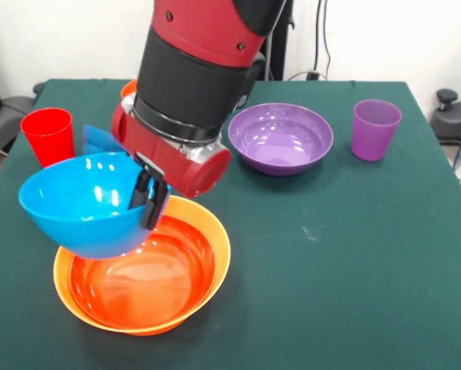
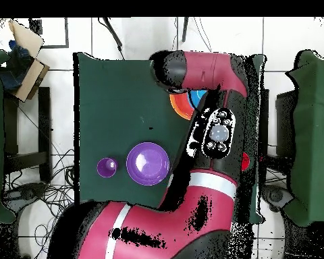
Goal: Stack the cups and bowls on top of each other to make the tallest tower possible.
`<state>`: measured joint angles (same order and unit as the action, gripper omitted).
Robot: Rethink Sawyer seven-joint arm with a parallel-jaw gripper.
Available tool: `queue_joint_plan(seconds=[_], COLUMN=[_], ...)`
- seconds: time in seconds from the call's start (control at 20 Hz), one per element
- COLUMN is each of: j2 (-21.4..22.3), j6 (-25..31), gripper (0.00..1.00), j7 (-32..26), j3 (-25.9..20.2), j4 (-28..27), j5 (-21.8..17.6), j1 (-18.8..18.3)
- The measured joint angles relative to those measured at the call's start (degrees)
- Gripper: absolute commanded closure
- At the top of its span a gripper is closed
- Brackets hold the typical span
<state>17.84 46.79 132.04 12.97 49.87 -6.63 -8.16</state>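
On the green table (image 1: 354, 254), the hand (image 1: 152, 194) grips the light blue bowl's (image 1: 80, 204) rim, tilted above the red-orange bowl (image 1: 142, 277), which sits nested in the yellow-orange bowl (image 1: 219, 231); next, level and lower it in.

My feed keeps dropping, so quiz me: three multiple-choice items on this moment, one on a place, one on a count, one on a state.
1. Where is the light blue bowl?
A. Flat on the table by the purple cup
B. Tilted, held above the left rim of the red-orange bowl
C. Inside the purple bowl

2. How many purple things stand on the table?
A. Two
B. None
C. Four

3. What is the gripper doing?
A. Hanging open over bare cloth
B. Shut on the red cup
C. Shut on the light blue bowl's rim

Key: 1 B, the front view shows it tipped over the red-orange bowl, which sits nested in the yellow-orange bowl. 2 A, a purple bowl and a purple cup. 3 C, the black jaws pinch the rim; the red cup stands apart.
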Motion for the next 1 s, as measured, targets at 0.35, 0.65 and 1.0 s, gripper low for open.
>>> queue_joint_plan(seconds=[0.35,0.65,1.0], j2=[-0.5,-1.5,-2.1], j6=[-0.1,2.9,4.9], gripper=[1.00,1.00,1.00], j7=[0.0,0.0,-0.4], j3=[-4.0,-5.6,-6.0], j4=[0.4,-1.6,-3.0], j5=[0.1,0.0,-0.6], j1=[-0.7,-0.5,-0.4])
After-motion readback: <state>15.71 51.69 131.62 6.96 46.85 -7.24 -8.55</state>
